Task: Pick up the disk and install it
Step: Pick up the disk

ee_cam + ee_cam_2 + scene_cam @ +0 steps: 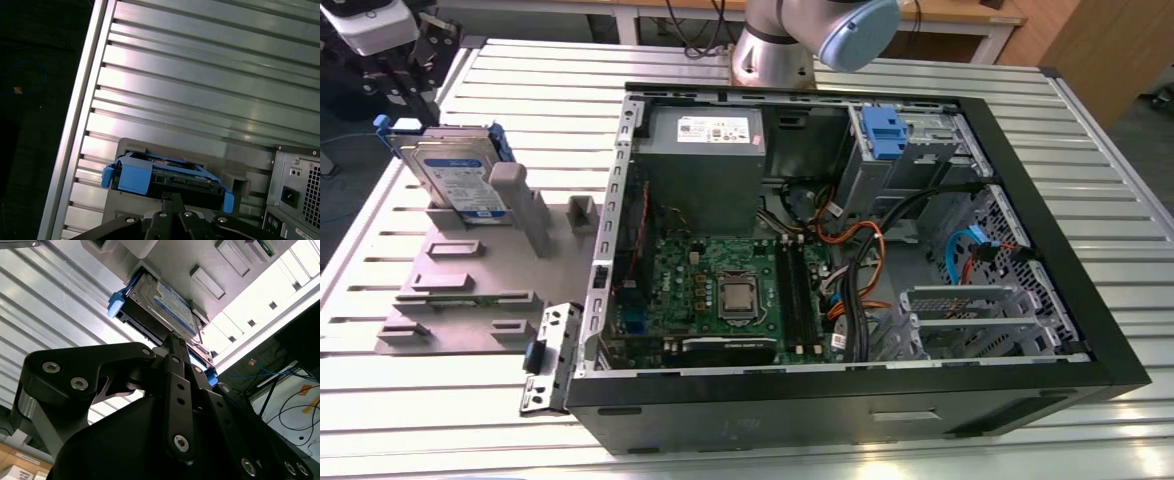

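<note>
Fingers [176, 371] drawn close together into one narrow black wedge in both wrist views, tips aimed at the upper edge of the disk [169, 304]. Gripper [403, 95] hanging at the exterior view's far left, just above and slightly to that view's left of the disk; contact between tips and disk impossible to tell. Disk standing on edge in a slot of the grey plastic stand [464, 272], tilted a little, white-and-blue label facing the camera in the exterior view, blue bracket [134, 176] wrapped along its upper edge with a blue tab [115, 304] jutting from one end. Stand lying on the slatted metal table [520, 75], just beside the open computer case [854, 398] on the exterior view's left. Inside the case: grey power-supply box [704, 160] toward the far wall, green motherboard [734, 290] nearer the camera, blue drive bay piece [883, 132] in the far corner, bundles of cables [881, 235] between. Arm's silver base column [771, 50] behind the case, at the far edge of the table.
</note>
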{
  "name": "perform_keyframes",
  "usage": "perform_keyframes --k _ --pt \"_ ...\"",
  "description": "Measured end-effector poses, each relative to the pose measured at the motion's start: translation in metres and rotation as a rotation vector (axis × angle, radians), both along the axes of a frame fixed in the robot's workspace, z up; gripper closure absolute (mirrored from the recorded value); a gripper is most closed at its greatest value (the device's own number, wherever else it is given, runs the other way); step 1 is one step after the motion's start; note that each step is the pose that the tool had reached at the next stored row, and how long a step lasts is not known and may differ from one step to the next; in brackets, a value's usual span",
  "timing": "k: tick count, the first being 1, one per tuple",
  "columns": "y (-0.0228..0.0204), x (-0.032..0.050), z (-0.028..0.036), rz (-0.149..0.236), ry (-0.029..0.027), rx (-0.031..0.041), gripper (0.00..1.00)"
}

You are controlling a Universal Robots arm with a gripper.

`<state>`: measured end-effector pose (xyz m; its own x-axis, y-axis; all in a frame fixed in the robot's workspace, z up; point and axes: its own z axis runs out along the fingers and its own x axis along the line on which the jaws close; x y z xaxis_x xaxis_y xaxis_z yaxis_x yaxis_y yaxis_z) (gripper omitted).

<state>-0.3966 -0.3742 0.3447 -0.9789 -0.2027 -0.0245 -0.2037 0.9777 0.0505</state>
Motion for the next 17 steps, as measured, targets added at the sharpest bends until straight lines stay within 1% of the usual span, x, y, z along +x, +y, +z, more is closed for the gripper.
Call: perform_keyframes --k 3,17 --pt "0.0000 0.0000 0.0000 0.011 0.0000 0.0000 0.89" --pt "0.0000 0.0000 0.0000 0.016 0.0000 0.0000 0.89"
